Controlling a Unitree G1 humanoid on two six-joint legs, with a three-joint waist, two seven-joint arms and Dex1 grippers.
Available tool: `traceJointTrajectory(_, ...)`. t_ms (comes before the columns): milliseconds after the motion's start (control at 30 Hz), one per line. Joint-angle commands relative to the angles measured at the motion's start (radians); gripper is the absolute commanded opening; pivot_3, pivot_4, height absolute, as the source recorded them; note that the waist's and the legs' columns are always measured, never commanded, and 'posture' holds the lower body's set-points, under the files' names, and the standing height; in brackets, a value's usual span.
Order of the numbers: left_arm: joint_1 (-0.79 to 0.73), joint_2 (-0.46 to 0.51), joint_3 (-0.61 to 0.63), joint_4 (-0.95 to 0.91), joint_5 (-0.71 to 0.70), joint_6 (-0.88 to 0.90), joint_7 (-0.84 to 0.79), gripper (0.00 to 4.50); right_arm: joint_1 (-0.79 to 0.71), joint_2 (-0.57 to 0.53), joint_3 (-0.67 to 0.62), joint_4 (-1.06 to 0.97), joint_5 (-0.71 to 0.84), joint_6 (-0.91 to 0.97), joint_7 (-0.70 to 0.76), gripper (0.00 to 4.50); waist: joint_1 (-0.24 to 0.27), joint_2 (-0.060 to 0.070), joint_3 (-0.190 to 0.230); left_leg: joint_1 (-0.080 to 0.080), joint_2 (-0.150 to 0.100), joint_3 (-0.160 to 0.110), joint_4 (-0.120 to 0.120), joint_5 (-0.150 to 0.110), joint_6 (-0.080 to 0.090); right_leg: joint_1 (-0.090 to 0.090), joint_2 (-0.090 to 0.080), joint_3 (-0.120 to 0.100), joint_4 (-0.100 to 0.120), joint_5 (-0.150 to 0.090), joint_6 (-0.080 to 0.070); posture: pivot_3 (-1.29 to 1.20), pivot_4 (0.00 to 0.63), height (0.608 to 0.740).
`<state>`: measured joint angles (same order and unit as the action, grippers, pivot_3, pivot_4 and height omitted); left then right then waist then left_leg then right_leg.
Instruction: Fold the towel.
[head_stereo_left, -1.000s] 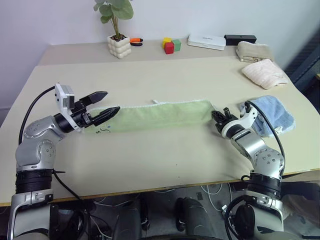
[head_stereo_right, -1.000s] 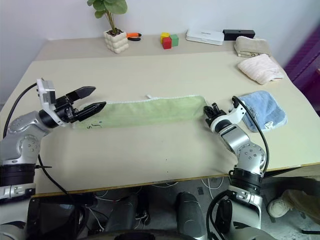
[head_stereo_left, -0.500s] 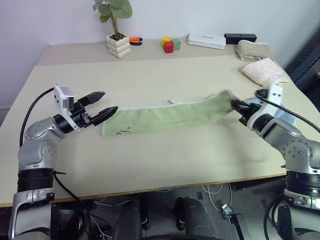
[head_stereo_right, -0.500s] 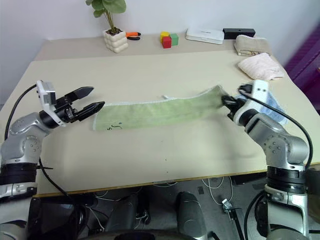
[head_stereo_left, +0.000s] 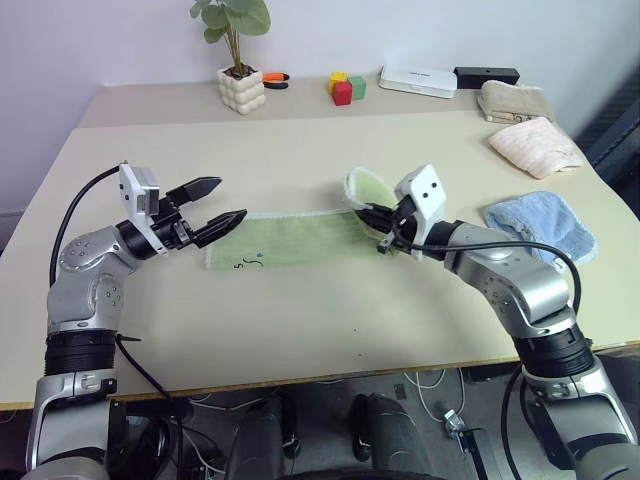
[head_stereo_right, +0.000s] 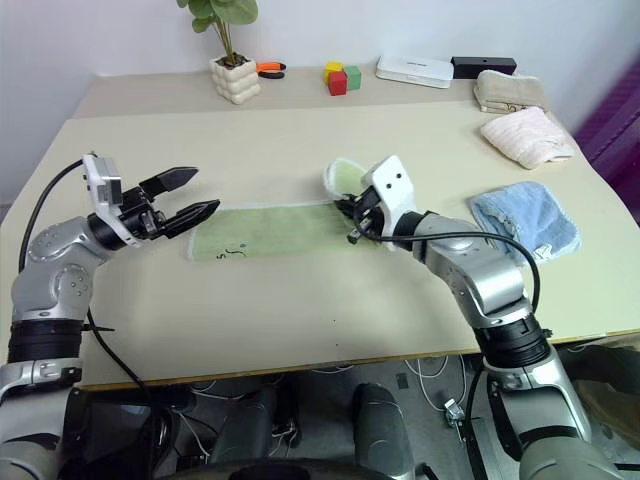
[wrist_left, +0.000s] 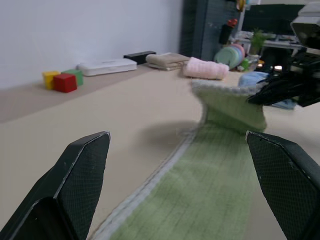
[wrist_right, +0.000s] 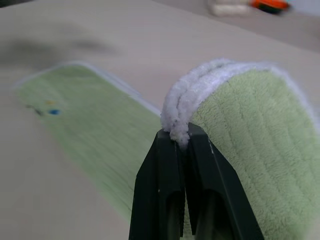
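The towel (head_stereo_left: 290, 238), a long light green strip with whitish edging, lies across the middle of the table. A small dark mark (head_stereo_left: 240, 264) sits near its left end. My right gripper (head_stereo_left: 378, 217) is shut on the towel's right end, and the pinched edge (wrist_right: 176, 115) is lifted and curled over the flat part. In the left wrist view the raised end (wrist_left: 227, 97) stands up beyond the flat cloth. My left gripper (head_stereo_left: 232, 199) hovers open just above the towel's left end, with nothing between its fingers (wrist_left: 82, 165).
A light blue towel (head_stereo_left: 540, 222) lies at the right, with cream and beige folded towels (head_stereo_left: 530, 145) behind it. Along the back edge stand a potted plant (head_stereo_left: 242, 90), coloured blocks (head_stereo_left: 342, 90), a white box (head_stereo_left: 418, 80) and a black device (head_stereo_left: 486, 75).
My right gripper has carried the towel's right end up and to the left, over the flat part, and its wrist has rolled. The left gripper has stayed in place, open.
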<state>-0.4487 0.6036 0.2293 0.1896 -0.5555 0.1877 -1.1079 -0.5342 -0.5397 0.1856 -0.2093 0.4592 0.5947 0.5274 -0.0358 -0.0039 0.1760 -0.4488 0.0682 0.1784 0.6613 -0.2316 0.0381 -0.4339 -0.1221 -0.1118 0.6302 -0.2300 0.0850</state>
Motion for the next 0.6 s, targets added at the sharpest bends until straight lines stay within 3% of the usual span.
traceJointTrajectory(33, 0.031, 0.012, 0.026, -0.053, -0.01, -0.003, 0.013, 4.5, -0.017, 0.037, 0.03, 0.005, -0.069, -0.07, 0.028, 0.05, -0.002, 0.0, 0.0, 0.0, 0.0, 0.0, 0.0, 0.0, 0.0, 0.0, 0.0, 0.0, 0.0, 0.0, 0.0, 0.0, 0.15, 0.74)
traceJointTrajectory(300, 0.073, 0.014, 0.03, -0.096, -0.016, -0.002, 0.034, 4.5, -0.029, 0.145, 0.114, 0.047, -0.188, -0.124, 0.049, 0.05, -0.002, 0.0, 0.0, 0.0, 0.0, 0.001, 0.0, 0.001, -0.003, -0.001, 0.0, 0.0, 0.0, 0.0, 0.0, 0.0, 0.15, 0.74)
traceJointTrajectory(567, 0.074, 0.01, 0.022, -0.1, -0.015, 0.0, 0.042, 4.5, -0.017, 0.176, 0.162, 0.084, -0.282, -0.171, 0.09, 0.05, -0.003, 0.0, 0.0, 0.0, 0.0, 0.001, 0.0, 0.002, -0.004, -0.001, 0.0, 0.0, 0.0, 0.0, 0.0, 0.0, 0.15, 0.74)
traceJointTrajectory(600, 0.074, 0.01, 0.022, -0.1, -0.014, -0.001, 0.043, 4.5, -0.017, 0.182, 0.16, 0.09, -0.282, -0.168, 0.097, 0.32, -0.004, 0.0, 0.0, 0.0, 0.0, 0.001, 0.0, 0.002, -0.004, -0.001, 0.0, 0.0, 0.0, 0.0, 0.0, 0.0, 0.15, 0.74)
